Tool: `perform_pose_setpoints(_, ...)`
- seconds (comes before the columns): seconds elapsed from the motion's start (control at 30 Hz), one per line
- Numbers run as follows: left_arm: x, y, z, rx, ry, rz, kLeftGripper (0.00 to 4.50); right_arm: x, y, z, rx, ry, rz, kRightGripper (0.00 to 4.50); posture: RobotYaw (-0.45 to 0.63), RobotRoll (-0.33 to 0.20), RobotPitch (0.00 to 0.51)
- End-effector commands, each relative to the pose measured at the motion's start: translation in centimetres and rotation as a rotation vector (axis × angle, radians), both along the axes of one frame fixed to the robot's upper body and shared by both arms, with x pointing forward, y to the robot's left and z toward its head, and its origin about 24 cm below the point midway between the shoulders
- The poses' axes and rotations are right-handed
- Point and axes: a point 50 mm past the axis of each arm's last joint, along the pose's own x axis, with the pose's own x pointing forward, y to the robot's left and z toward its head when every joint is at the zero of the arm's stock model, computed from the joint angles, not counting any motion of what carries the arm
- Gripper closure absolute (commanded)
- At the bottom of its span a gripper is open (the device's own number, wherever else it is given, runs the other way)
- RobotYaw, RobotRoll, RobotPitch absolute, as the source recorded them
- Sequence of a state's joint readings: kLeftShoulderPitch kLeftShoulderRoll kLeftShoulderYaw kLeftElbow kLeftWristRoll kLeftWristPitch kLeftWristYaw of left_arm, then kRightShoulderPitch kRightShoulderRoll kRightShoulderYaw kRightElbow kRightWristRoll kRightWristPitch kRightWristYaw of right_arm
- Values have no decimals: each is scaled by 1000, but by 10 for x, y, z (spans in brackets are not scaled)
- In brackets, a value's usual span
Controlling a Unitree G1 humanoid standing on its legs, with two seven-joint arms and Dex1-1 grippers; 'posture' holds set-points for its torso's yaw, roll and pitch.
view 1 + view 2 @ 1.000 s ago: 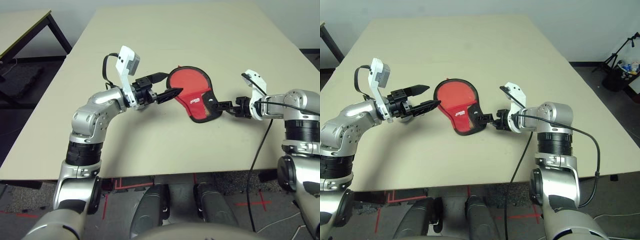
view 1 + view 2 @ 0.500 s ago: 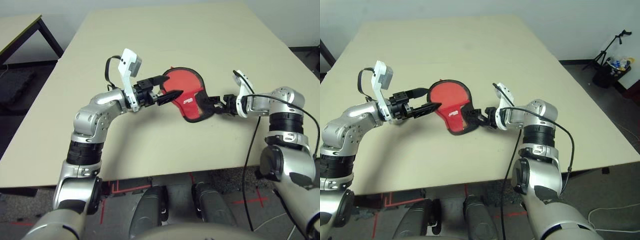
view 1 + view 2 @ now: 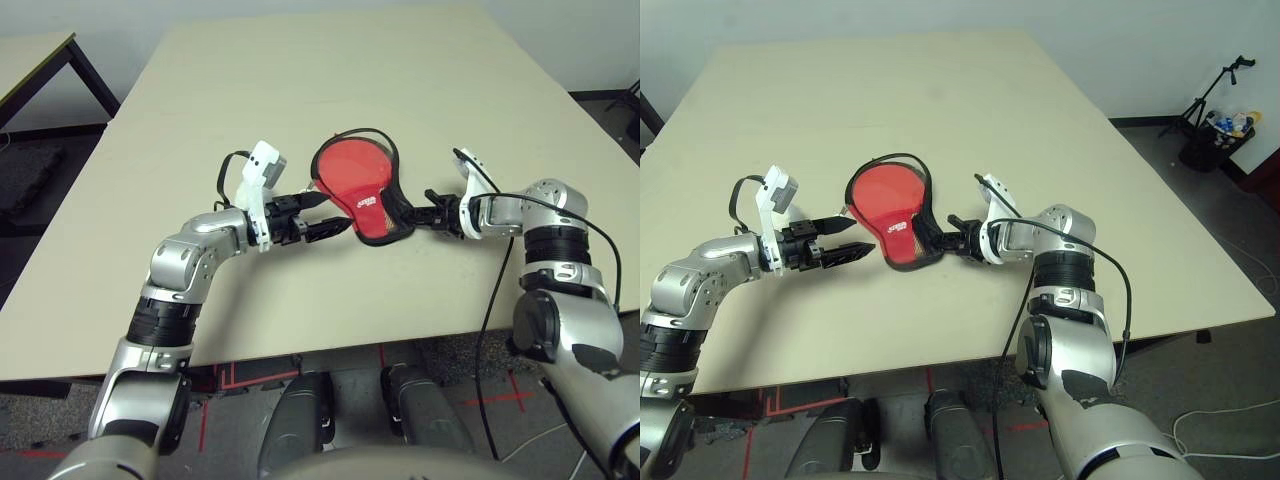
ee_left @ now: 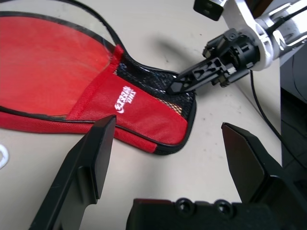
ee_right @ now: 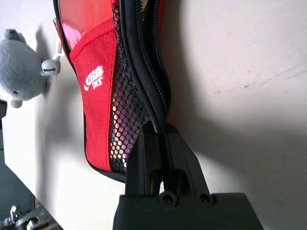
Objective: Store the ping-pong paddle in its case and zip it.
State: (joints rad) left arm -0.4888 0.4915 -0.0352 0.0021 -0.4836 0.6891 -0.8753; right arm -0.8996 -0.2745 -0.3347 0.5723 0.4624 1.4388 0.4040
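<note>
The red case (image 3: 352, 188) with black trim lies flat mid-table, its white logo (image 4: 123, 100) and mesh pocket (image 5: 125, 120) toward its narrow end. A loose black zipper edge loops around its round end. My right gripper (image 3: 432, 208) is shut on the black zipper trim (image 5: 152, 81) at the narrow end. My left gripper (image 3: 333, 213) stands open just left of the case, its fingers (image 4: 98, 155) apart and low over the table, holding nothing. The ping-pong paddle is hidden.
A grey plush toy lies beside the case. A black cable (image 3: 500, 290) hangs from my right arm over the table's front edge. Another table (image 3: 30, 60) stands far left, a tripod (image 3: 1212, 105) on the floor right.
My right gripper has shut on the case's zipper trim. My left gripper has moved lower, still open. The camera has shifted.
</note>
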Motion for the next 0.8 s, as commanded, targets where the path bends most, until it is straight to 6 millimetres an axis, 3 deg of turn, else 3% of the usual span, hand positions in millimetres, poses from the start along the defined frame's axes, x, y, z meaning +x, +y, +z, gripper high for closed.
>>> perform_pose_setpoints(0.03,1,-2,-3,7,3,-1,0,-8,3,-1,-16,34,36,4477,-49,0,146)
perform_pose_setpoints(0.23,0,-2,-2,0,-8,8,0,-31,-7,5,-11,-21,80,4477,-48,0,156)
perform_pose_setpoints(0.43,0,-4,-2,-6,-15,10,0,-69,-13,-4,13,-61,119,4477,-56,0,159)
perform_pose_setpoints(0.53,1,-5,-1,-7,-18,7,0,-99,-13,-8,49,-60,155,4477,-79,0,160)
perform_pose_setpoints(0.67,4,-7,1,-3,-21,-10,0,-128,-18,1,71,-50,8,4477,-125,0,163)
perform_pose_setpoints(0.8,8,-8,2,-4,-25,-21,0,-140,-15,5,58,-86,-47,4477,-158,0,165)
